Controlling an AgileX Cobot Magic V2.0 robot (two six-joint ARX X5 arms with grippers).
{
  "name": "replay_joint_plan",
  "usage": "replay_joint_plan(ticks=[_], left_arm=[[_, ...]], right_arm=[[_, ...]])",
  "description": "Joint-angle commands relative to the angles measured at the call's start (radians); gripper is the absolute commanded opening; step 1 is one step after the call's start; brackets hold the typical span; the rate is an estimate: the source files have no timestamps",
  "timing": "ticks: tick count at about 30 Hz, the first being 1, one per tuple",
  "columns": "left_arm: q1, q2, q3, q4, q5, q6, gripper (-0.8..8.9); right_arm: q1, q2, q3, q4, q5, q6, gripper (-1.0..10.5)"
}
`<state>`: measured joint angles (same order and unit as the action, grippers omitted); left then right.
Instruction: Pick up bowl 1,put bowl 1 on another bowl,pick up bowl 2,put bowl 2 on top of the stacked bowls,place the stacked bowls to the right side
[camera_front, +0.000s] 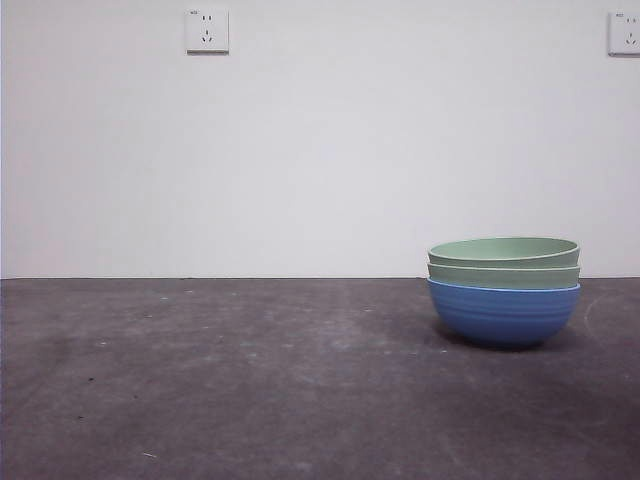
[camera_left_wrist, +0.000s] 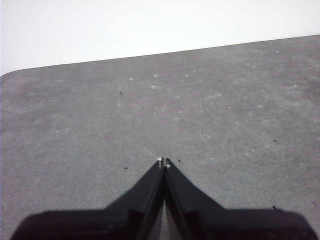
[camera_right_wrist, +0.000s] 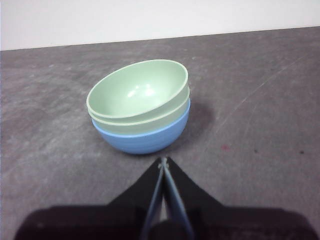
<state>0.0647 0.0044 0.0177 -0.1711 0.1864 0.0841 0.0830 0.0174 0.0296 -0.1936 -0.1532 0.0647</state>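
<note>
The stacked bowls stand on the right part of the table: a blue ribbed bowl (camera_front: 503, 315) at the bottom with two sage-green bowls nested in it, the upper one (camera_front: 503, 250) slightly tilted. In the right wrist view the top green bowl (camera_right_wrist: 137, 90) sits in the lower green one, over the blue bowl (camera_right_wrist: 145, 140). My right gripper (camera_right_wrist: 163, 161) is shut and empty, just short of the stack and apart from it. My left gripper (camera_left_wrist: 163, 162) is shut over bare table, holding nothing. Neither arm shows in the front view.
The dark grey table (camera_front: 250, 380) runs to a white wall with two sockets (camera_front: 207, 30). A small red speck (camera_right_wrist: 225, 147) lies on the table beside the stack.
</note>
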Motion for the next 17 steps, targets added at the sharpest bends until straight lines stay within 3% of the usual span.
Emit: replay_joint_plan(ticks=[1,17], left_arm=[[0.003,-0.003,-0.014,0.002,-0.001,-0.010,-0.04],[0.003,-0.003,-0.014,0.002,-0.001,-0.010,-0.04]], right_arm=[[-0.002,-0.017,-0.018,0.005,0.003,0.025,0.0],[-0.002,-0.016,-0.018,0.005,0.005,0.054,0.0]])
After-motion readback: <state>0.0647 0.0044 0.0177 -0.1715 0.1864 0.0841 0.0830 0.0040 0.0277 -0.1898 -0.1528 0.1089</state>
